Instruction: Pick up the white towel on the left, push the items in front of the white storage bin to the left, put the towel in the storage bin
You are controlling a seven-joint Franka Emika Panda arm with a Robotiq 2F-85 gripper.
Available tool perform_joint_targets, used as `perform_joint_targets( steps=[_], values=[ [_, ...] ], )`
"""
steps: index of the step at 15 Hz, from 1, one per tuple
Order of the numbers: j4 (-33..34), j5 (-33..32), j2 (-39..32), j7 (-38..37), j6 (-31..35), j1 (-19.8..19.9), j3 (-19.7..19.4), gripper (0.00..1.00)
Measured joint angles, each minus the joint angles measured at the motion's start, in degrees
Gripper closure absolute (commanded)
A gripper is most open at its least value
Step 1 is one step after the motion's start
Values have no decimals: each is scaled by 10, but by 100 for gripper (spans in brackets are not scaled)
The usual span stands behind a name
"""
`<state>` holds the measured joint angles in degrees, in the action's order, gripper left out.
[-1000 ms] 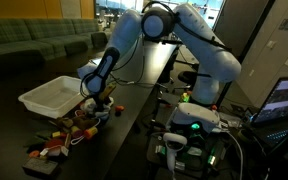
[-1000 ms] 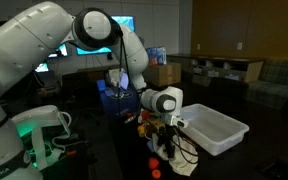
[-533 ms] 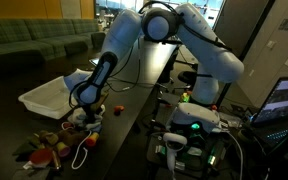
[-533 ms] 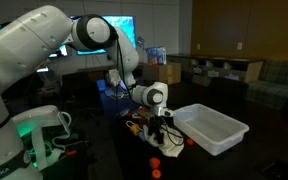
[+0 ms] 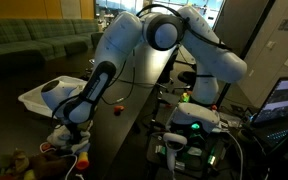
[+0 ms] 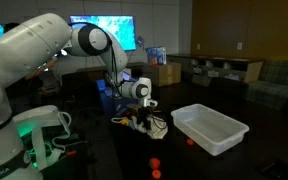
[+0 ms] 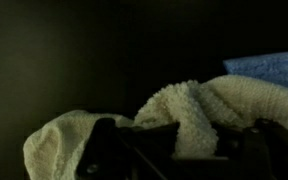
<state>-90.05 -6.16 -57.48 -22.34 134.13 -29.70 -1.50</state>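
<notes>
Claw [image 5: 69, 130] is staying closed on the white towel [image 7: 189, 110] while sweeping the items [image 5: 19, 163] along the desk [image 5: 134, 115], now well apart from the white storage bin [image 6: 212, 128]. The push is looking nearly finished, with the towel drop pending.

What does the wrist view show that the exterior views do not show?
Only the wrist view: the fluffy surface of the white towel up close, and a blue patch behind it. Only the exterior views: the robot arm, the white bin and small red toys. Both: the towel bunched at the shut gripper.
</notes>
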Motion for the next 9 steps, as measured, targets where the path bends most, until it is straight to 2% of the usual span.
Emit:
perform_joint_targets(
  steps=[4, 9],
  values=[
    [51, 0, -25, -7, -1, -36, 7, 96],
    [96, 0, -46, -5, -4, -58, 13, 96]
  ],
)
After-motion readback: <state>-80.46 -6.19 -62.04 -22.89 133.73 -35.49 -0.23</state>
